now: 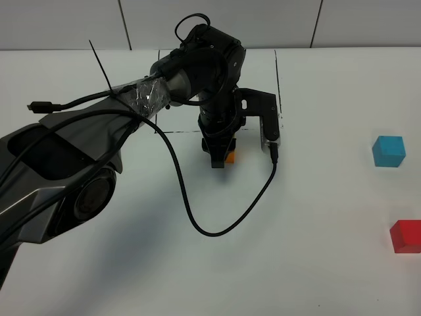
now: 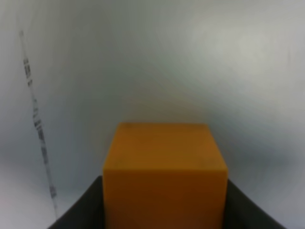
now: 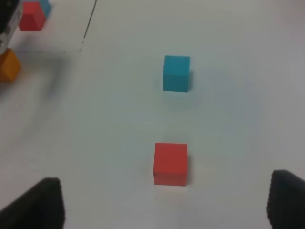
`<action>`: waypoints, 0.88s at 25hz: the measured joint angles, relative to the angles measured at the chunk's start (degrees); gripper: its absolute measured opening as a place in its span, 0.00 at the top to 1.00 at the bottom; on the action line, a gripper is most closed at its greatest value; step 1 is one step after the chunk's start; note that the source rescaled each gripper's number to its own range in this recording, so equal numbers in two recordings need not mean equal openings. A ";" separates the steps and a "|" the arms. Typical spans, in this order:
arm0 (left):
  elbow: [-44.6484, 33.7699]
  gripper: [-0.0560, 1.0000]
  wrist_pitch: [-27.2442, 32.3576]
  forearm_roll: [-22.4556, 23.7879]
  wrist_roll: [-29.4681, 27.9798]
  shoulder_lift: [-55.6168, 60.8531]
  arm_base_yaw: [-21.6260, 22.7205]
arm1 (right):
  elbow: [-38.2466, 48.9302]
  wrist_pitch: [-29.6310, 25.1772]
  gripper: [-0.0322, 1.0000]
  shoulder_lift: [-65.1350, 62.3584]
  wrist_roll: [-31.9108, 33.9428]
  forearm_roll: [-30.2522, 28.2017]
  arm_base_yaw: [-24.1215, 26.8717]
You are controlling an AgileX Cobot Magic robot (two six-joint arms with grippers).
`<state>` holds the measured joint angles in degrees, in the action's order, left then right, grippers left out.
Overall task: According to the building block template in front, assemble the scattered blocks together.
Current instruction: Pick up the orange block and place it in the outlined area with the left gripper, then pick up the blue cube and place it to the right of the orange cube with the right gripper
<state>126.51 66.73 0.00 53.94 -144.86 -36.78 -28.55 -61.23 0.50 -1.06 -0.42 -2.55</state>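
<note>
Clamping the orange cube (image 2: 164, 176) on both flanks with the left pincer (image 2: 164, 217), dark fingers (image 2: 76, 217) tight against its sides and nothing else between them. Cannot tell whether the cube rests on the white table (image 1: 316, 276) or hangs just above it. Close beside that pincer, a thin black line (image 2: 40, 138), part of the frame around the template.

Standing wide apart and holding nothing: right pincer (image 3: 162, 205), with only its two dark fingertips (image 3: 40, 205) in view. Directly ahead of it on the table, the red cube (image 3: 170, 163). Farther ahead along the same line and apart from the red one, the cyan cube (image 3: 176, 73).

Shown by the right wrist camera alone: two cubes of the template (image 3: 33, 14), red and cyan, side by side behind the black line, just beyond the left pincer. Hidden in the exterior high view behind the left arm (image 1: 131, 105).

Shown by the exterior high view alone: the left arm reaching to the frame's near edge, a black cable (image 1: 197, 217) looping from it over the table, and both loose cubes well away from the left pincer, on the right arm's side. Right pincer itself outside that view.
</note>
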 joint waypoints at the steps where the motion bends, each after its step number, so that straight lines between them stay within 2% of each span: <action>1: 0.00 0.92 -0.06 0.00 0.00 0.00 0.00 | 0.00 0.00 0.26 0.00 0.00 0.00 0.00; 2: 0.00 0.88 -0.46 0.00 0.05 -0.08 0.00 | 0.00 0.00 0.26 0.00 0.00 0.00 0.00; 4: 0.00 0.73 -1.34 0.00 0.05 -0.70 0.00 | 0.00 0.00 0.26 0.00 0.00 0.00 0.00; 7: 0.00 0.42 -1.47 0.00 0.00 -0.92 0.00 | 0.00 0.00 0.26 0.00 0.00 0.00 0.00; 9: 0.00 0.27 -1.49 0.00 0.00 -0.79 0.00 | 0.00 0.00 0.26 0.00 0.00 0.00 0.00; 11: 0.00 0.17 -1.61 -0.48 0.00 -0.36 0.00 | 0.00 0.00 0.26 0.00 0.00 0.00 0.00; 14: 0.00 0.11 -1.65 -2.37 -0.05 1.23 0.00 | 0.00 0.00 0.26 0.00 0.00 0.00 0.00; 18: 0.00 0.10 -1.65 -2.93 -0.72 4.19 0.00 | 0.00 0.00 0.26 0.00 0.00 0.00 0.00; 22: 0.00 0.10 -1.60 -3.34 -4.58 6.24 0.85 | 0.00 0.00 0.26 0.00 0.00 0.00 0.00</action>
<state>126.51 65.14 -3.34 49.36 -138.62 -35.93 -28.55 -61.23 0.50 -1.06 -0.42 -2.55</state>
